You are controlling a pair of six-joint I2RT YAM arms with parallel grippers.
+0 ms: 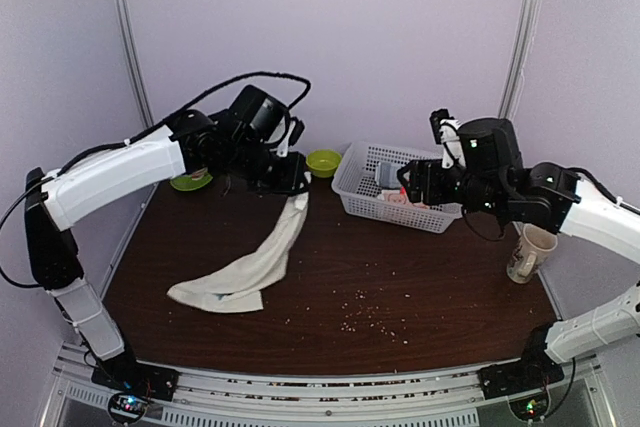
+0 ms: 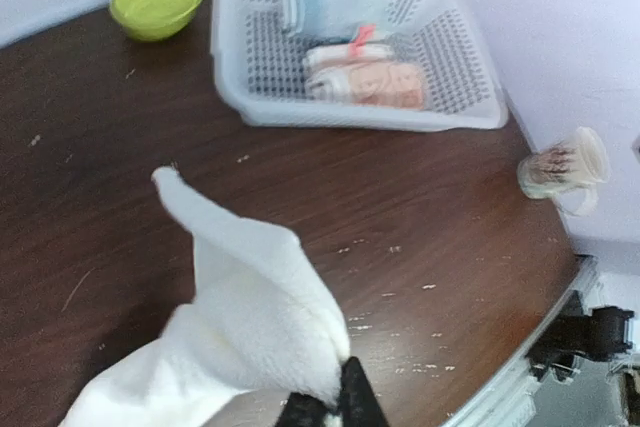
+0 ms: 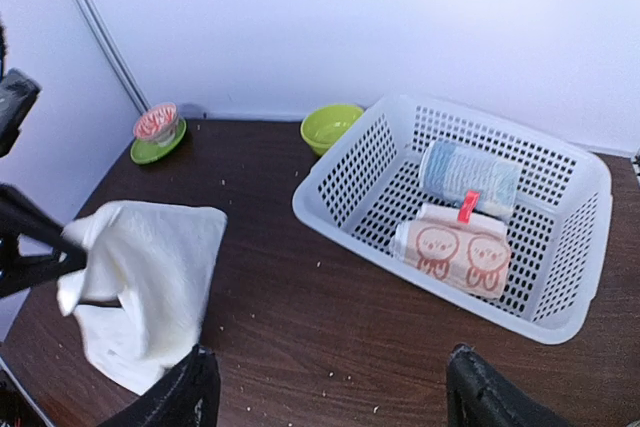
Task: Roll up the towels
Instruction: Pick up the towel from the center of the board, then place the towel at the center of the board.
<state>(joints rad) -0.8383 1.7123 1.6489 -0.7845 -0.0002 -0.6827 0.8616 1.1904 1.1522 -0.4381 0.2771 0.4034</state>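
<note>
Far end of plain cream-white cloth towel point(image 1: 250, 269) pinched in left claw point(image 1: 295, 185), raised off desk; long axis runs from claw toward near-left, tail heaped on dark wooden desk point(image 1: 420, 277); right claw point(image 3: 330, 392) wide, empty, near white plastic basket point(image 3: 335, 182), well apart from towel; left arm nearer.

No writing was legible anywhere; the print on the mug point(image 2: 560, 162) was too blurred to read.
</note>
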